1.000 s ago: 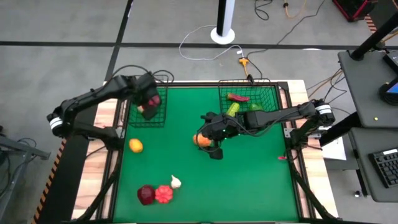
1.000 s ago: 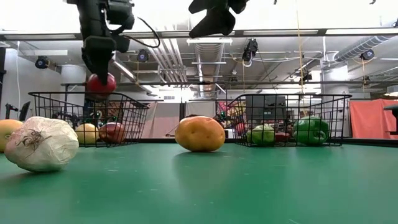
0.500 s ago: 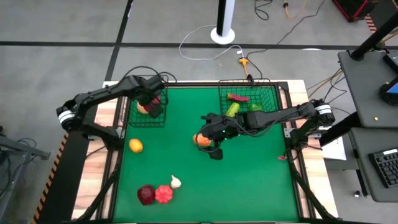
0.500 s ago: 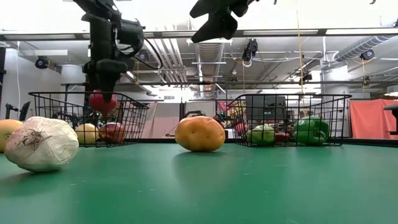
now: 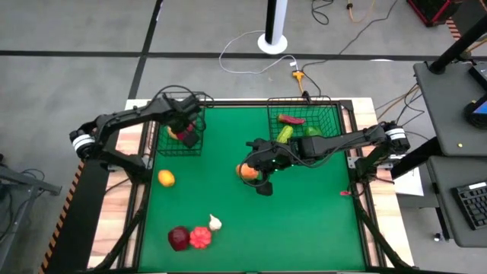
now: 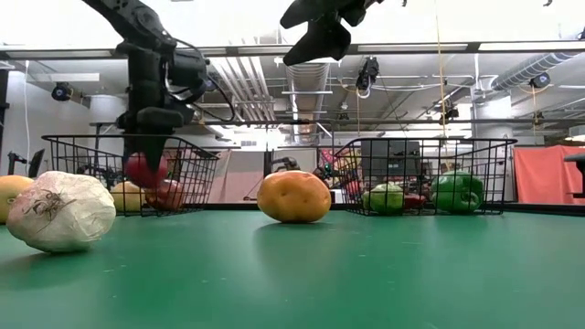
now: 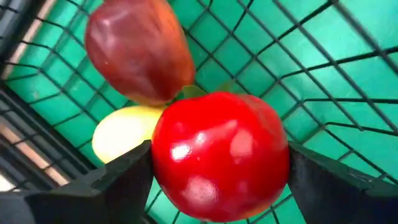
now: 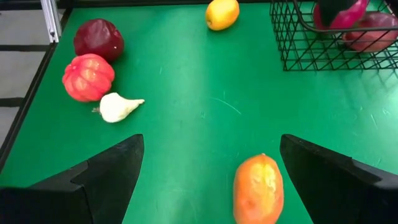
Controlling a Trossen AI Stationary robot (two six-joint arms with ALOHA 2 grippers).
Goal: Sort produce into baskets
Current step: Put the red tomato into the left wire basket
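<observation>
My left gripper [image 5: 185, 132] reaches down inside the left wire basket [image 5: 161, 144] and is shut on a shiny red apple [image 7: 221, 155]. Under the apple, a dark red fruit [image 7: 140, 50] and a yellow fruit [image 7: 124, 132] lie on the basket's floor. My right gripper [image 5: 257, 164] is open and empty. It hangs high above an orange fruit [image 5: 245, 172] that rests on the green mat at mid-table; the fruit also shows in the right wrist view [image 8: 258, 190]. The right basket [image 5: 335, 114] holds green and red produce. My left gripper pinches the red apple between its two fingers [image 7: 118, 180], one on each of two opposite sides [image 7: 163, 163]. The fingers come from above, pointing down. The apple [image 6: 144, 169] hangs below the fingers, inside the basket walls, just above the fruit lying there.
On the mat lie a yellow-orange fruit [image 5: 166, 178] near the left edge and, toward the near edge, a white garlic [image 5: 215, 222], a red tomato [image 5: 200, 237] and a dark maroon piece [image 5: 178, 238]. Bare mat stretches across the near right.
My left gripper has gone down into the left basket with the red apple still held, from above the rim to below it. My right arm has kept still.
</observation>
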